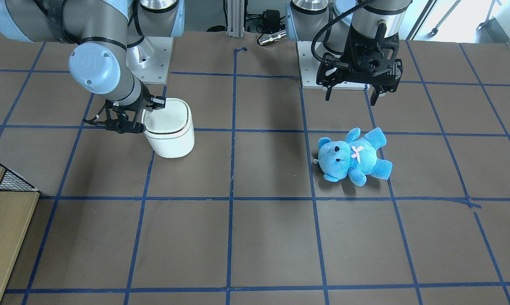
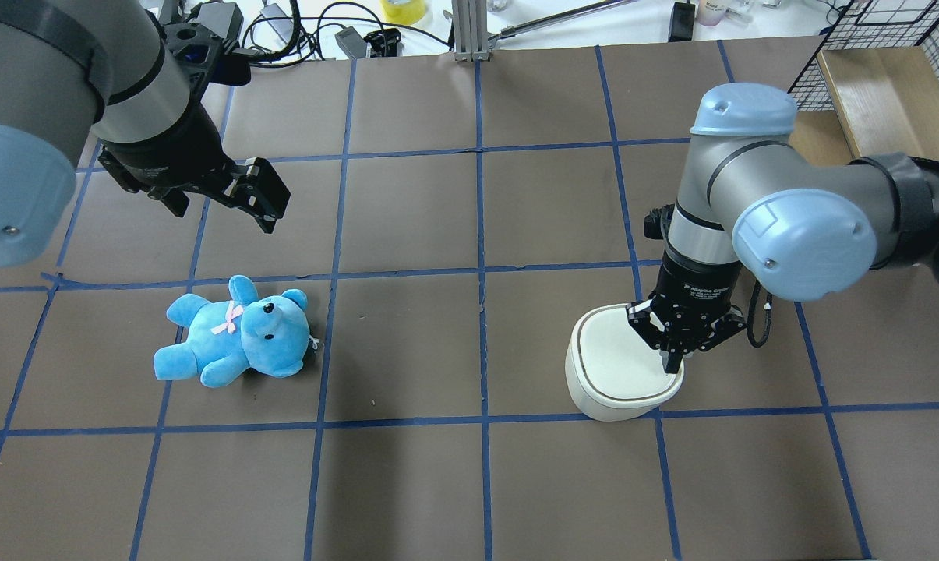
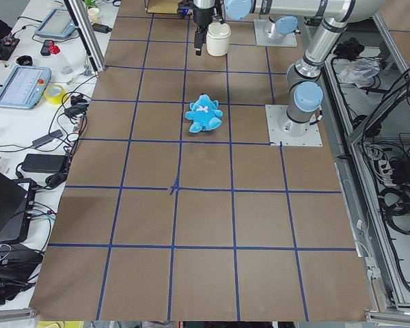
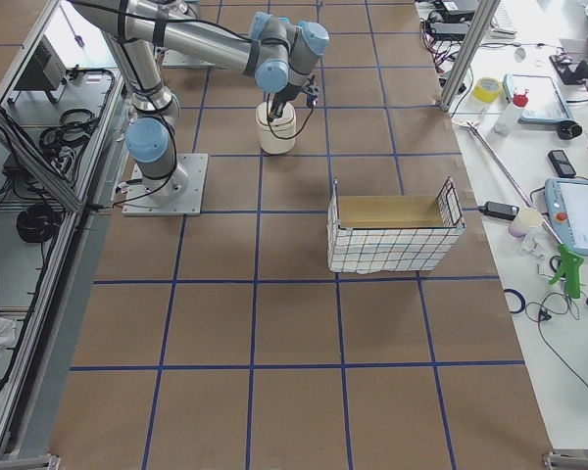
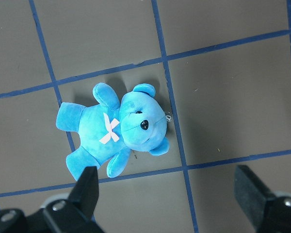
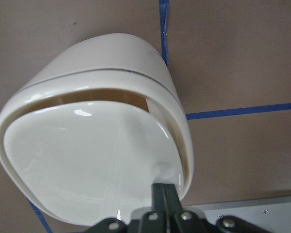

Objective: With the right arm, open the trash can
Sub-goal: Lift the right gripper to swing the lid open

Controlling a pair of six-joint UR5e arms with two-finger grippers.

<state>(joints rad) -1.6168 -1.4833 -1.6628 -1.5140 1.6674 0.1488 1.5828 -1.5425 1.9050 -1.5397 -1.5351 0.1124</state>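
The white trash can (image 2: 611, 399) stands on the table at the robot's right; it also shows in the front view (image 1: 172, 142). My right gripper (image 2: 674, 360) points down at a slant with its fingers (image 6: 164, 194) closed together, the tips touching the lid (image 6: 97, 155) near its rim. In the right wrist view a narrow gap with beige inside shows along the lid's far edge. My left gripper (image 2: 224, 202) is open and empty, hanging in the air above a blue teddy bear (image 5: 116, 131).
The blue teddy (image 2: 235, 331) lies on its back at the robot's left. A wire basket with a wooden floor (image 4: 392, 235) stands beyond the trash can at the far right. Cables and tools lie along the table's far edge (image 2: 344, 35).
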